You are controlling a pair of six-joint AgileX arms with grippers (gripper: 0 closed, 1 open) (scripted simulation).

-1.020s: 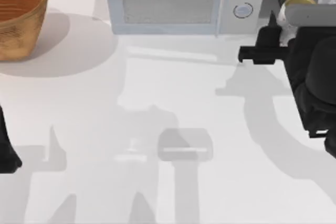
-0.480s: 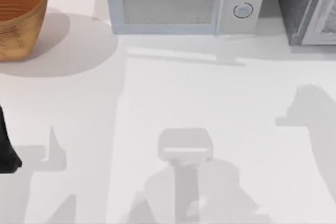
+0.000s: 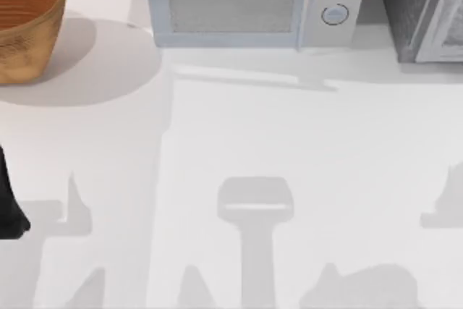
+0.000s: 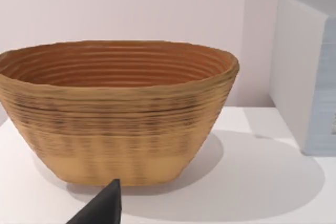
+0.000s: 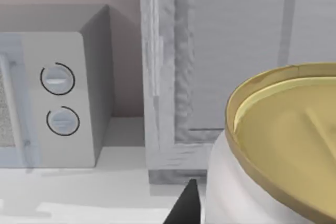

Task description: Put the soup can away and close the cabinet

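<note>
Two arms of mine work at a white table (image 3: 239, 142), seen from above. At about 1 o'clock on it stands the grey cabinet (image 3: 405, 5), just beside the microwave (image 3: 246, 1), which sits at 12 o'clock with its two round dials toward the cabinet. At 10 o'clock a woven basket (image 3: 25, 19) rests upright on the tabletop, well apart from the microwave. My left arm (image 3: 11, 208) is parked at 9 o'clock on the table's edge. Its wrist camera looks at the basket's ribbed side, with the dark tip of the left gripper (image 4: 105, 208) low in front of it. Whether that gripper is apart or together I cannot tell.

From my right wrist, the soup can (image 5: 273, 145) is close up, its dull gold top and white wall in front of the cabinet's grey frame, with the microwave's dials off to one side. The right gripper (image 5: 185, 203) is clamped on the can, one dark finger lying against its white side.
</note>
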